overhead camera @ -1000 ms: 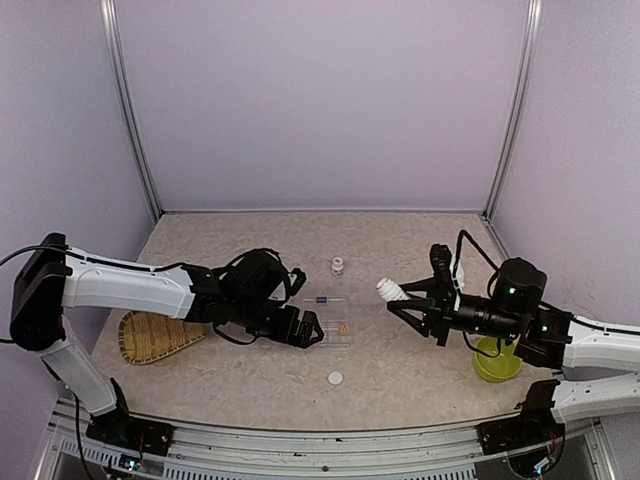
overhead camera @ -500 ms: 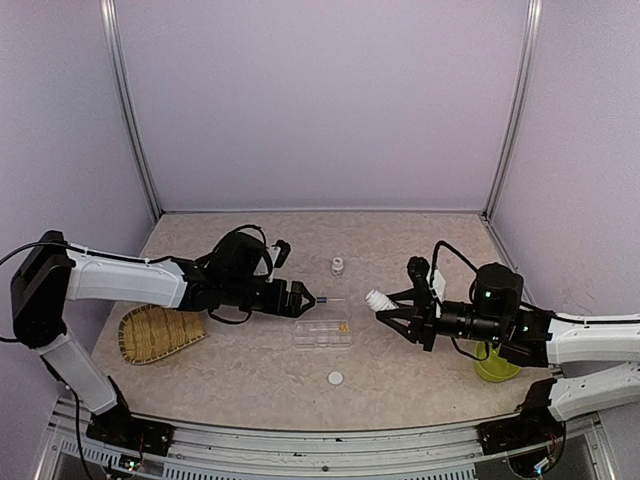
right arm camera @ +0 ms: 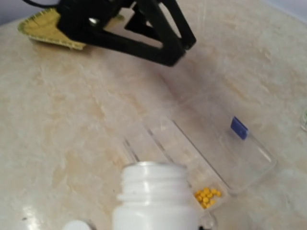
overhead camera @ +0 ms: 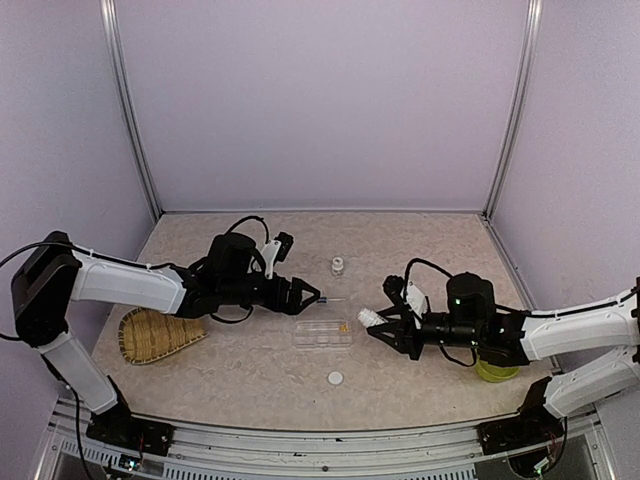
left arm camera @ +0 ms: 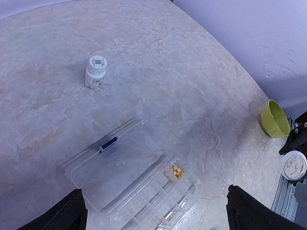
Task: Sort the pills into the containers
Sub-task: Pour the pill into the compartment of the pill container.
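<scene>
- The left fingers (overhead camera: 305, 293) were spread wide with nothing between them, hanging over the back-left corner of the clear box (overhead camera: 323, 333).
- The right fingers (overhead camera: 392, 336) were clenched on an uncapped white bottle (overhead camera: 372, 318), tipped with its neck toward the box and just off the box's right end.
- The box lay near the middle of the bench (overhead camera: 420, 250). Its hinged lid (left arm camera: 120, 165) was thrown open toward the far edge, and a blue latch (left arm camera: 109, 143) showed on it.
- The orange-yellow pills (left arm camera: 176, 171) sat in a small heap in one compartment at the box's right end. I could not make out a dark pill.
- In the right wrist view the bottle's neck blocked the nearest part of the box.
- A small capped bottle (overhead camera: 338, 265) stood upright behind the box, apart from it.
- A loose white cap (overhead camera: 335, 378) lay between the box and the near edge.
- A lime-green bowl (overhead camera: 495, 368) sat toward the right edge, partly hidden by the right arm.
- A woven tray (overhead camera: 155, 335) lay near the left edge, beside the left arm.
</scene>
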Controlling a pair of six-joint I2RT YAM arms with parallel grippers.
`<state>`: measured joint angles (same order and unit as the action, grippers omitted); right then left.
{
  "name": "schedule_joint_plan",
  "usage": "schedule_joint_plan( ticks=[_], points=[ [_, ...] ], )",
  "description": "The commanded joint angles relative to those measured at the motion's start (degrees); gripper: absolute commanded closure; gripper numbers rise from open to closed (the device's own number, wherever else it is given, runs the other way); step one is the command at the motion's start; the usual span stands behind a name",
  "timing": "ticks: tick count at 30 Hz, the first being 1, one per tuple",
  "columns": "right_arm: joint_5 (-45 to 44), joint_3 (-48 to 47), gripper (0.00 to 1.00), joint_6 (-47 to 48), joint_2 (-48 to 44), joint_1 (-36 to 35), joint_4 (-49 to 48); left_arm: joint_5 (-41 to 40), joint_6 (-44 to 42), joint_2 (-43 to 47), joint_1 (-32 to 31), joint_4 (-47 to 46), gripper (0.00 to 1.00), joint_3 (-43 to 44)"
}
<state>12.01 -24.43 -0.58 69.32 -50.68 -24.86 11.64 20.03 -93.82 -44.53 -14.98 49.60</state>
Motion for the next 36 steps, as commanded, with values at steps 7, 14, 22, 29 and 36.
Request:
schedule_joint_plan(
  ticks=[7, 14, 22, 29, 36],
  points=[
    [-1.0, -4.3, 0.85, 2.8, 7.0, 0.5, -1.6, 2.1, -1.9, -1.4, 0.1, -9.0, 0.01, -4.2],
    [-1.0, -6.0, 0.85, 4.0, 11.6, 0.5, -1.8, 0.9, -1.8, -1.5, -0.2, -10.9, 0.01, -5.9],
    [-0.1, -8.5, 0.85, 5.1, 15.4, 0.4, -0.6, 0.8, -1.5, -1.8, -0.2, -11.4, 0.01, -6.4],
    [-0.2, -9.7, 0.85, 5.8, 17.7, 0.2, -0.1, 0.1, -1.4, -2.3, -0.2, -11.0, 0.01, -6.3],
    [-1.1, -11.8, 0.85, 6.5, 19.6, 0.1, 2.6, -0.2, -1.6, -2.4, -0.2, -10.7, 0.01, -6.1]
  ],
)
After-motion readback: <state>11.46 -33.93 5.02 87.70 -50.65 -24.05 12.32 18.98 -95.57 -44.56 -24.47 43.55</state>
